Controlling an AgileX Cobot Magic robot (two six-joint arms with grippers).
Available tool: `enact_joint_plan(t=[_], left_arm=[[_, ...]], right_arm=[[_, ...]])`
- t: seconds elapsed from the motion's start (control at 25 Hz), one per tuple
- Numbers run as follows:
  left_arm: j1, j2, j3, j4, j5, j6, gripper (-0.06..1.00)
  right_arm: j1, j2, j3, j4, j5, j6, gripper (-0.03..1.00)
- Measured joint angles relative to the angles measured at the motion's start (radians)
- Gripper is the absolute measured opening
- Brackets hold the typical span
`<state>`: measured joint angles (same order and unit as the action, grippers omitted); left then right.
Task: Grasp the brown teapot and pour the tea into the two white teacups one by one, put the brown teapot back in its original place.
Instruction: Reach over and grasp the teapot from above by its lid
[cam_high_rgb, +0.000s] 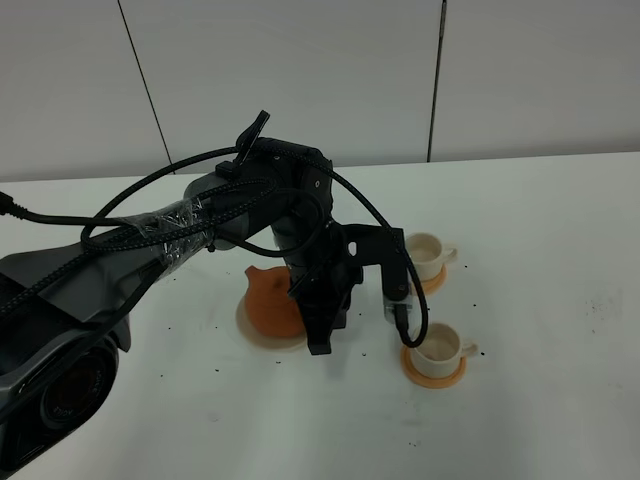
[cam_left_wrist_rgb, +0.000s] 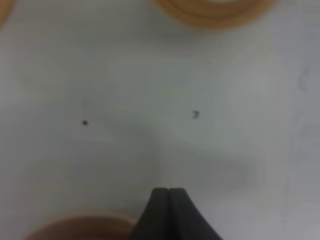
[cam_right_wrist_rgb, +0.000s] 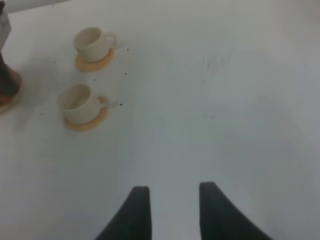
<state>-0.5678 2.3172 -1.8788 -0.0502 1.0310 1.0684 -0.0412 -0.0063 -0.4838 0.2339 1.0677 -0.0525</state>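
Observation:
The brown teapot (cam_high_rgb: 268, 298) sits on the round beige trivet (cam_high_rgb: 258, 335) left of centre. My left gripper (cam_high_rgb: 318, 345) is close against the teapot's right side, pointing down at the table. In the left wrist view, its fingers (cam_left_wrist_rgb: 169, 196) are pressed together with nothing between them, and the teapot's rim (cam_left_wrist_rgb: 80, 227) shows beside them. Two white teacups stand on tan-orange coasters to the right: the far cup (cam_high_rgb: 428, 252) and the near cup (cam_high_rgb: 438, 346). My right gripper (cam_right_wrist_rgb: 172, 205) is open and empty, well away from the cups (cam_right_wrist_rgb: 90, 42) (cam_right_wrist_rgb: 77, 102). No tea is visible.
The left arm's black cables (cam_high_rgb: 150, 215) loop over the left half of the white table (cam_high_rgb: 560, 300). Small dark specks (cam_left_wrist_rgb: 84, 122) dot the tabletop. A coaster edge (cam_left_wrist_rgb: 215, 10) shows in the left wrist view.

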Motion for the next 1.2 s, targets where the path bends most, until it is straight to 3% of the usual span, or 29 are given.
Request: enact_joint_plan(t=[0.52,0.88,1.0,1.2], left_arm=[[0.0,0.0,0.0,0.011,0.124,-0.023,0.03],[0.0,0.0,-0.015,0.016,0.132,-0.076,0.03],[0.0,0.001,-0.067,-0.024,0.125,-0.114,0.03],[0.0,0.001,-0.194,-0.162,0.146,-0.197,0.03]], right_arm=[[0.0,0.0,0.0,0.0,0.0,-0.001,0.24],[0.0,0.0,0.0,0.0,0.0,-0.001,0.24],[0.0,0.0,0.0,0.0,0.0,0.0,0.24],[0.0,0.0,0.0,0.0,0.0,0.0,0.24]])
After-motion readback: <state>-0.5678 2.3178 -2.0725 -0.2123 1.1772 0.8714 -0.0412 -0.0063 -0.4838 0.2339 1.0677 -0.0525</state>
